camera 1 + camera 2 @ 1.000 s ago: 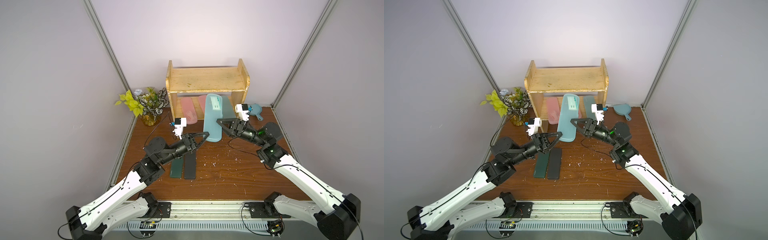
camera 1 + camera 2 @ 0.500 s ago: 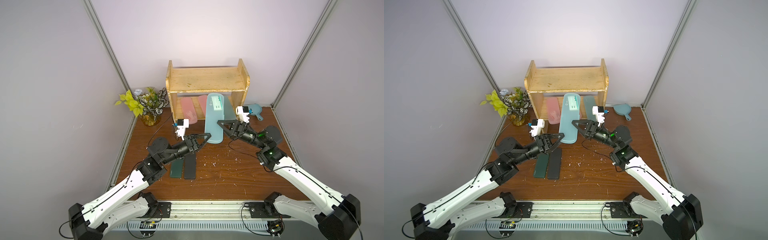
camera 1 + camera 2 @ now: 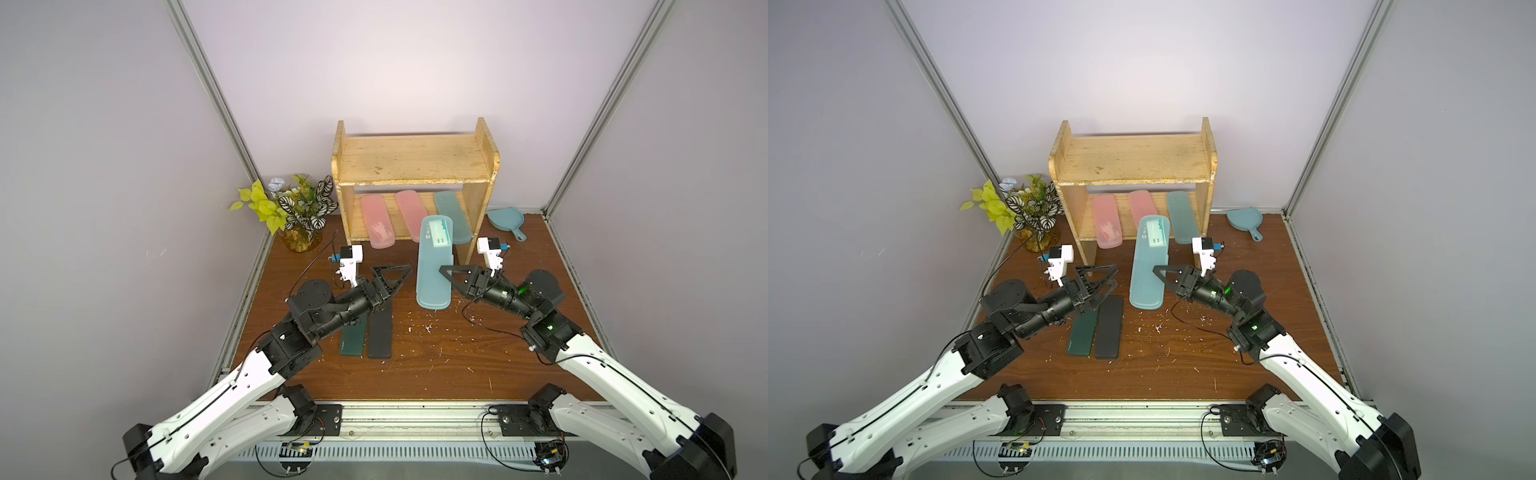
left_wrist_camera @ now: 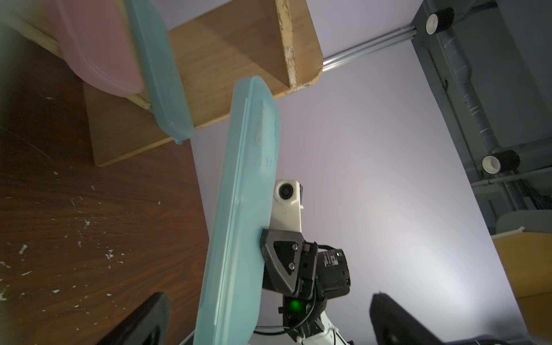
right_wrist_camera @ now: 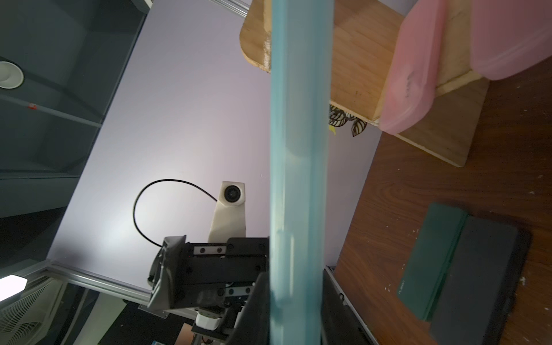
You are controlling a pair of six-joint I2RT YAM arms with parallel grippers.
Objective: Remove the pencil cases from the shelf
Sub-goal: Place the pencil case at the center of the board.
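My right gripper (image 3: 444, 272) is shut on the long edge of a light teal pencil case (image 3: 434, 266), which is held above the table in front of the shelf (image 3: 415, 160). In the right wrist view its fingers (image 5: 254, 313) clamp that case (image 5: 298, 149). My left gripper (image 3: 405, 274) stands open just left of the case, holding nothing; its fingers (image 4: 143, 319) are spread wide. Two pink cases (image 3: 376, 226) (image 3: 411, 216) and a second teal case (image 3: 453, 216) lie on the lower tier. A dark green case (image 3: 353, 336) and a black case (image 3: 380, 332) lie on the table.
A potted plant (image 3: 297, 212) stands left of the shelf by the wall. A blue dustpan (image 3: 505, 218) lies right of the shelf. White specks are scattered on the brown tabletop (image 3: 436, 365). Walls close in the back and both sides.
The left gripper, shut at the teal case's near end a second ago, has opened. The right gripper has shut on the case's edge. Both arms have shifted slightly.
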